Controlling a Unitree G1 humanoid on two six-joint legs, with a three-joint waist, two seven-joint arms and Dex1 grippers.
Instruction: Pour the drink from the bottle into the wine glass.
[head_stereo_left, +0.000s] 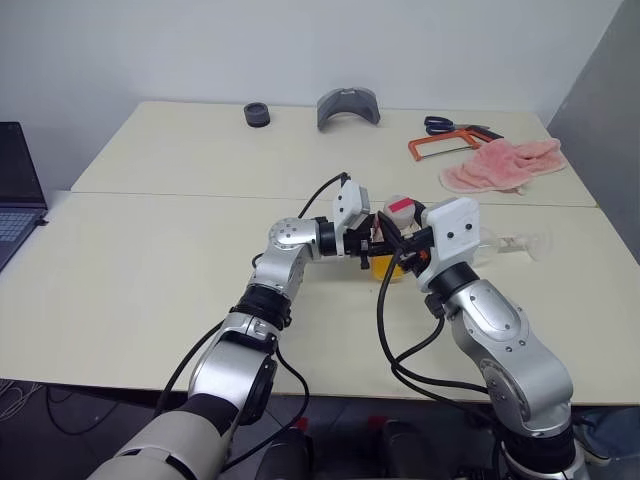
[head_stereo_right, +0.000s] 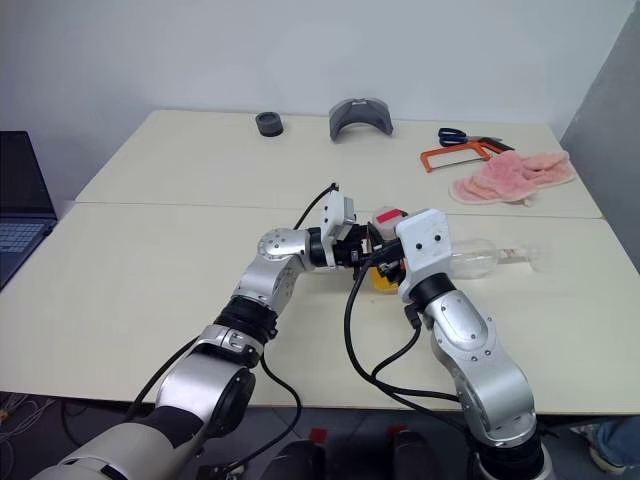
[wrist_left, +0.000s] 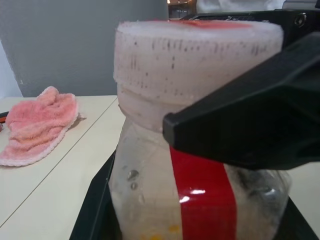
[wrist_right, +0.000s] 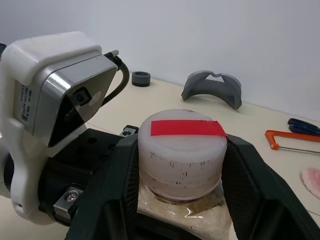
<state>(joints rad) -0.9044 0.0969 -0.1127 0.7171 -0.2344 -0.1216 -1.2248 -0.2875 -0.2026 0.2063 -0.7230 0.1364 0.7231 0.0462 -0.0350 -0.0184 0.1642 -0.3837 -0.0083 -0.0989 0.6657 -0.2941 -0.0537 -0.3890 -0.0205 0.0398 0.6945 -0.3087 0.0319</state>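
The bottle (wrist_left: 200, 200) is upright above the table's middle, clear plastic with a red label strip and a white cap (wrist_right: 181, 145) bearing a red band. The drink (head_stereo_left: 385, 268), orange-yellow, fills its lower part. My left gripper (head_stereo_left: 372, 248) reaches in level from the left and is shut on the bottle's body. My right gripper (wrist_right: 181, 150) comes from the near side, its two black fingers pressed to either side of the cap. The wine glass (head_stereo_right: 478, 258) lies on its side on the table just right of my right wrist, foot pointing right.
A pink towel (head_stereo_left: 505, 165), an orange hacksaw (head_stereo_left: 440, 148) and blue scissors (head_stereo_left: 440, 124) lie at the back right. A grey curved part (head_stereo_left: 348, 107) and a black ring (head_stereo_left: 257, 114) sit at the back edge. A laptop (head_stereo_left: 15, 190) is at the far left.
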